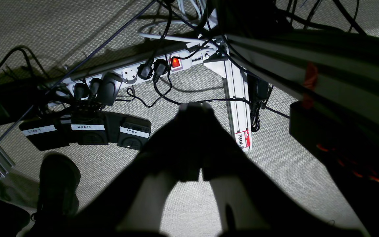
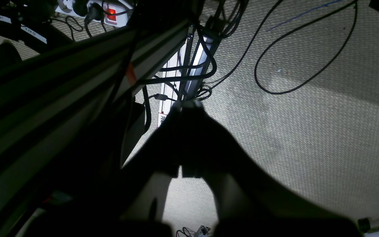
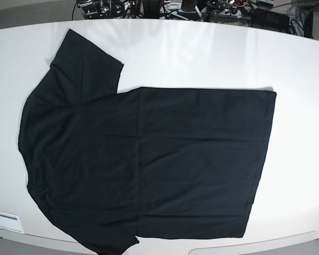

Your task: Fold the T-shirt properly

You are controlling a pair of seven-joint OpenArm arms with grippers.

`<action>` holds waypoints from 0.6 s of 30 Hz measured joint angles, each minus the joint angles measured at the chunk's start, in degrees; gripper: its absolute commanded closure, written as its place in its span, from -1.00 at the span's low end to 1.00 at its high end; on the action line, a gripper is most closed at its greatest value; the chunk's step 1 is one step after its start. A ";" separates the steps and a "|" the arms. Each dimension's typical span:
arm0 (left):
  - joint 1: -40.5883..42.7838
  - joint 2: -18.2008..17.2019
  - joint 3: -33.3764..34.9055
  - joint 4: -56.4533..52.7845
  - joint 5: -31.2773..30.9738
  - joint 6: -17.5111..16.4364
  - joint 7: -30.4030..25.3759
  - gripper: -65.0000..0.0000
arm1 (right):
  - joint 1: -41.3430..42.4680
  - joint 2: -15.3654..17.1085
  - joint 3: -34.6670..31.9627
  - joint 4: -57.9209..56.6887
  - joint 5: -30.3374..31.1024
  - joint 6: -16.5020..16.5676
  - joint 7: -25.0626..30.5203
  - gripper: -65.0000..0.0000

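The black T-shirt [image 3: 149,159] lies spread flat on the white table [image 3: 212,53] in the base view. Its collar end is at the left, its hem at the right, and one sleeve [image 3: 87,64] points to the far left. Parts of both arms show at the top edge of the base view. My left gripper [image 1: 194,107] hangs below table level over the carpet, a dark shape with its fingertips together and nothing between them. My right gripper [image 2: 188,104] is likewise over the floor, fingertips together and empty. The shirt does not show in either wrist view.
On the carpet under the table are a white power strip [image 1: 127,74], labelled foot pedals [image 1: 87,131], an aluminium frame leg [image 1: 239,98], loose cables [image 2: 301,56] and a dark shoe [image 1: 58,184]. Equipment [image 3: 165,8] lines the table's far edge.
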 measured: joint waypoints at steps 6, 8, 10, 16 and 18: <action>0.02 0.00 0.00 0.00 0.00 0.00 -0.02 1.00 | 0.00 0.00 0.00 0.17 0.00 0.00 -0.50 1.00; 0.02 0.00 0.00 0.00 0.00 0.00 -0.02 1.00 | 0.02 0.00 0.00 0.17 0.00 -0.02 -1.51 1.00; 0.02 0.00 0.00 0.00 0.00 0.00 0.00 1.00 | 0.00 0.00 0.00 0.17 0.00 0.00 -1.51 1.00; 0.02 0.00 0.00 0.63 0.00 -0.02 6.86 1.00 | 0.02 -0.02 0.00 0.31 -0.04 4.57 -2.45 1.00; 0.31 -0.13 0.00 1.57 0.00 -0.04 9.11 1.00 | 0.02 -0.02 0.00 0.33 -0.04 4.74 -6.45 1.00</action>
